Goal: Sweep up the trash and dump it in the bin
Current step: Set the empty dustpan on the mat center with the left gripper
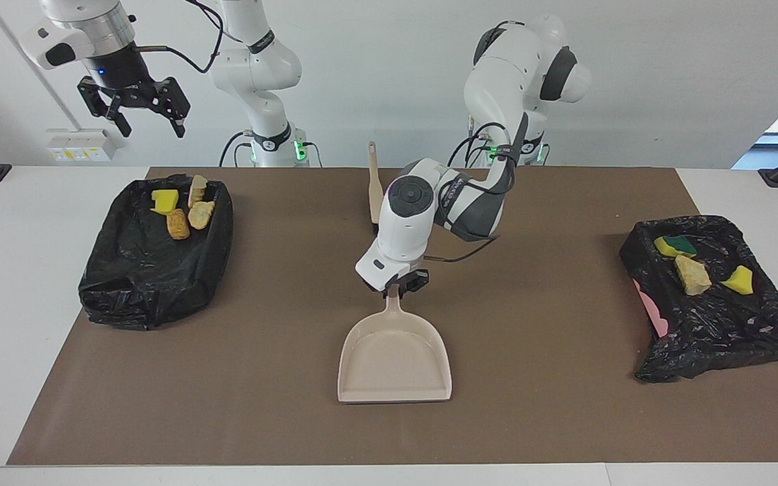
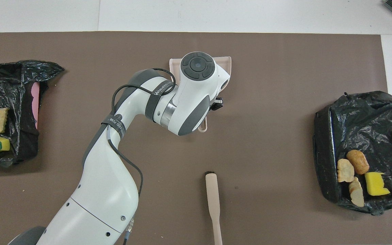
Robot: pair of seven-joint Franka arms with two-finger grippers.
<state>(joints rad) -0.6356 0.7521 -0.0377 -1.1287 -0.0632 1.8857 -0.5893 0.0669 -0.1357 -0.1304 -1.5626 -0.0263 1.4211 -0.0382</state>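
Brown matting covers my desk (image 1: 564, 405). My left tool (image 1: 402, 285) is down at the handle of the empty dustpan (image 1: 394, 361) mid-desk; I cannot tell whether it grips. My right tool (image 1: 136, 108) waits open, raised over the bin (image 1: 152, 270) at the right arm's end, where some trash (image 1: 183, 209) lies. More trash (image 1: 693, 266) sits in the second bin (image 1: 720, 324). A brush (image 1: 374, 185) lies near the robots.

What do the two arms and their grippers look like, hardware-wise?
Both arms have glossy white rounded shells with dark grey joint bands. The left arm carries a black cable strapped along it by a lettered black band, and a dark round button cap on its wrist. The left gripper is small and black. The right gripper is black with a blue light, on a silver collar, with its own black cable.
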